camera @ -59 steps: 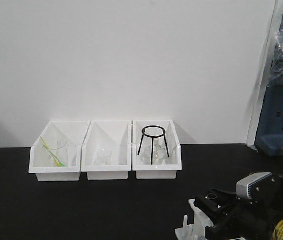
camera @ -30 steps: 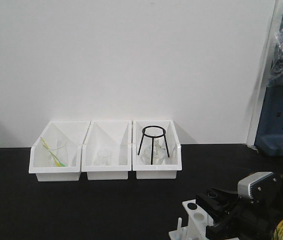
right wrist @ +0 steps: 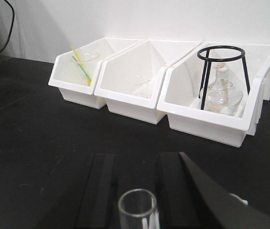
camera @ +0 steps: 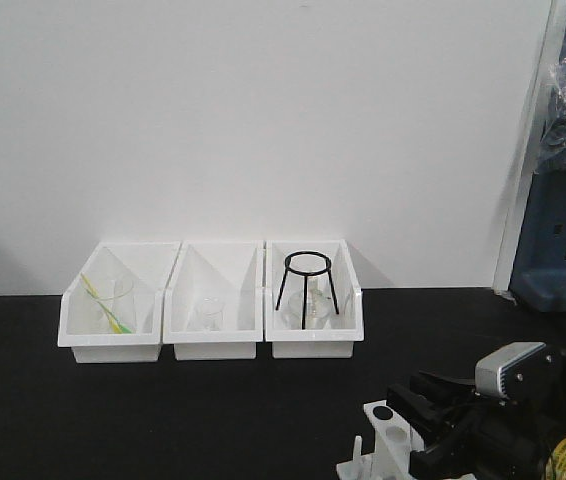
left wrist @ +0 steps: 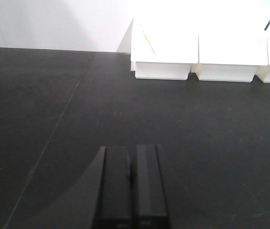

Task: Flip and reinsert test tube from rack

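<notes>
While positioned low over the black tabletop [left wrist: 54, 95], left jaws [left wrist: 132, 176] pressed together, gripping nothing. Right jaws [right wrist: 135, 191] partly open, with tube [right wrist: 137, 208] upright between pads [right wrist: 99, 186], open rim uppermost; contact with either pad cannot be told. Rack [camera: 388, 445] just beside right gripper at bottom edge. Three bins [camera: 213, 300] well behind, against wall.

Open black tabletop [left wrist: 54, 105], 3 white bins [camera: 213, 300] along far edge

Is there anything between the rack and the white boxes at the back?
No, just bare black table between the rack and the boxes, as the front view shows.
</notes>
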Robot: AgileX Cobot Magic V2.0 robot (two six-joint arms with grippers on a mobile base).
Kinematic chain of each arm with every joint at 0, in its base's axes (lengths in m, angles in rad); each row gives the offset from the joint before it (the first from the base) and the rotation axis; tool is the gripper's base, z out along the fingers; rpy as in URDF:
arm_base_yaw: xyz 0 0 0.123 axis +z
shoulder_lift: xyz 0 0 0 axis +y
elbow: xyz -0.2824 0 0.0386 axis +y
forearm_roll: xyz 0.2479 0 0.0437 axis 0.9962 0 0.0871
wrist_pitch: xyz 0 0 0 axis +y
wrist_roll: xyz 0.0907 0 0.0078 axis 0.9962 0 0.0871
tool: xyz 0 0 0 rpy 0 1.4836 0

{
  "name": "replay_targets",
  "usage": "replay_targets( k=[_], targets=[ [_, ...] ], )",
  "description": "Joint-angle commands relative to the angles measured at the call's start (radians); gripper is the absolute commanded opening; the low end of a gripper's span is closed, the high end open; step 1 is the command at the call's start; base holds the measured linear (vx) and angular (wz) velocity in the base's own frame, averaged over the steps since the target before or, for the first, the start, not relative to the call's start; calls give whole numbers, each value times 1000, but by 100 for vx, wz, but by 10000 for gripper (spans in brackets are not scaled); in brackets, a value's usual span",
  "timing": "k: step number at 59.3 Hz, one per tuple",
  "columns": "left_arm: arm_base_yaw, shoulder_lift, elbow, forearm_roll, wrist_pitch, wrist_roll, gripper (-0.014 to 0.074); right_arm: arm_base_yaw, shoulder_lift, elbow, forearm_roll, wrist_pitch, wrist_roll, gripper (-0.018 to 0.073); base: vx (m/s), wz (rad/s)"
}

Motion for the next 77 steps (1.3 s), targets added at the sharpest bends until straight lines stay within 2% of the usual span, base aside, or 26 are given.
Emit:
replay_targets(
  k=[1,23,35,40,47,55,60,65,71,77],
  targets=[
    [-8,-11,2,-5,-79,0,-6,-5,-39,-27,23,-87,-2,303,0,0],
    [-8,-11,2,-5,-79,0,-6,-5,-181,-28,32,-57,-3,303,0,0],
    [-8,-11,2,-5,-79,0,-6,-5,-321,-28,-3,73,2,301,0,0],
    [-8,-11,2,-5,-79,0,-6,-5,-401,-28,-53,170,59,287,0,0],
    [-8,-11,2,-5,-79,0,-6,-2,-517,-28,-201,337,206,192,0,0],
    [-8,-11,2,-5,-79,0,-6,-2,-652,-27,-457,460,487,-9,0,0],
    [-8,-11,2,-5,-79,0,-6,-2,-731,6,-639,475,691,-15,0,0],
    [-8,-11,2,-5,-79,0,-6,-2,-794,60,-783,475,839,-13,0,0],
    [-8,-11,2,-5,-79,0,-6,-2,-861,115,-917,475,938,-13,0,0],
    [-8,-11,2,-5,-79,0,-6,-2,-910,137,-981,471,977,-12,0,0]
  ],
)
